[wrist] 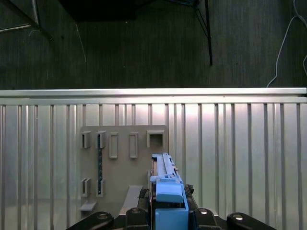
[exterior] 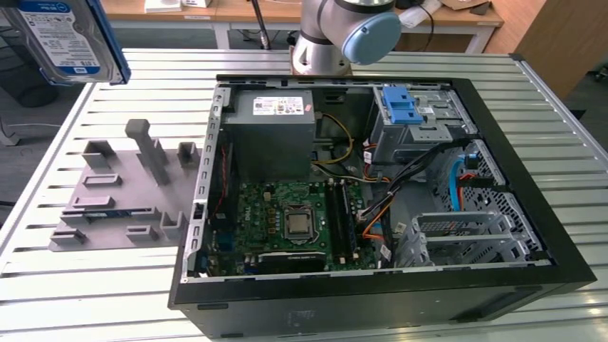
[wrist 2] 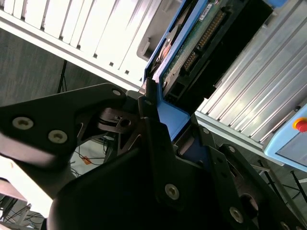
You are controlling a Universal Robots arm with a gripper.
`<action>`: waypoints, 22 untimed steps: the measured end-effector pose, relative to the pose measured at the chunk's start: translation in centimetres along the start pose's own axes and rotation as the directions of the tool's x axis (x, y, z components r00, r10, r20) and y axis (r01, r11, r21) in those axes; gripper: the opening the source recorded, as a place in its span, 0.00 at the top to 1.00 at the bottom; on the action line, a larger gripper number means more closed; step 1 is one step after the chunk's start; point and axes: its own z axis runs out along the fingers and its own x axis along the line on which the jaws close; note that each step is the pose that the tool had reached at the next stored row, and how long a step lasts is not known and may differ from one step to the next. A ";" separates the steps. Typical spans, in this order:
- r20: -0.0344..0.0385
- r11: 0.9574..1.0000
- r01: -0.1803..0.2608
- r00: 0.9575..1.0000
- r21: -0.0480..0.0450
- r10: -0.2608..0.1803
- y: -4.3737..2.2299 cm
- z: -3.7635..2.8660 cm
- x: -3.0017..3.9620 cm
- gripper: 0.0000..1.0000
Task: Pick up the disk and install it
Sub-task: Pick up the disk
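The pick-up half of the task looks finished and the install half not yet begun: the disk (exterior: 65,37) hangs clear of everything at the upper left corner of the exterior view, above the slatted metal table (exterior: 76,285) and well apart from the open computer case (exterior: 532,214) that takes up the centre and right of the frame. In both wrist views the gripper (wrist 2: 172,120) is pinched onto the blue carrier frame at one end of the disk, a black finger pressed against each side. By my reading, the next move calls for carrying the disk across to the case and lining it up squarely with the empty metal drive cage (exterior: 465,235) at the lower right, clear of the loose cables beside it. The grey fixture plate (exterior: 105,206) at the left of the frame lies beneath the disk in the first wrist view. The disk itself is a flat silver drive with a white-and-blue label facing the exterior camera. The second wrist view shows its green circuit-board underside and connector pins, and the blue frame runs along its long edges.
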 end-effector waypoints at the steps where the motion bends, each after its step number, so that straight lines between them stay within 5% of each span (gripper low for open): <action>1: 0.000 1.000 0.000 1.000 0.000 0.000 -0.01 0.00 0.00 0.64; 22: 0.000 1.000 0.000 1.000 0.000 0.000 -0.19 0.00 -0.01 0.64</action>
